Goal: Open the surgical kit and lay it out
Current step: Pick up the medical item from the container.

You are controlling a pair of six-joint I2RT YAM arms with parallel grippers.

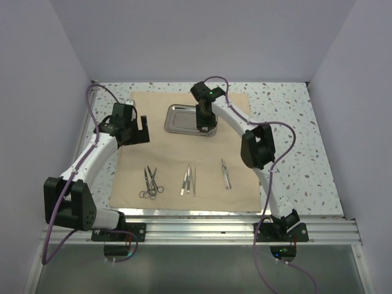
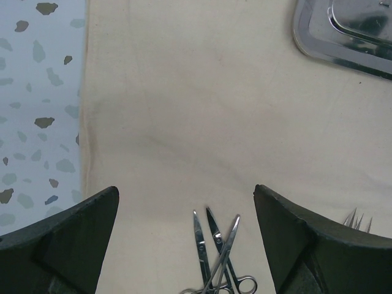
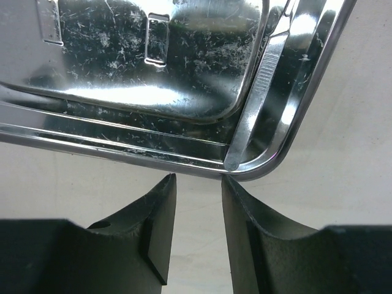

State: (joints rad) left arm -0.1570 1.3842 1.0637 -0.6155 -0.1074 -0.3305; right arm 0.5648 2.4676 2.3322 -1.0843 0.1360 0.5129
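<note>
Two grippers are hovering empty: left gripper [image 2: 185, 196] wide over cloth [image 2: 184, 110], right gripper [image 3: 197, 180] barely parted at tray [image 3: 153, 92] corner, scalpel [image 3: 260, 79] showing wrist-view only.

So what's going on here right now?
The cloth wrap lies open and flat, with the steel tray on its far part and three groups of instruments set out nearer. The right gripper hangs at the tray's corner, fingers slightly apart, by one scalpel lying inside. The left gripper hovers open, holding nothing.
</note>
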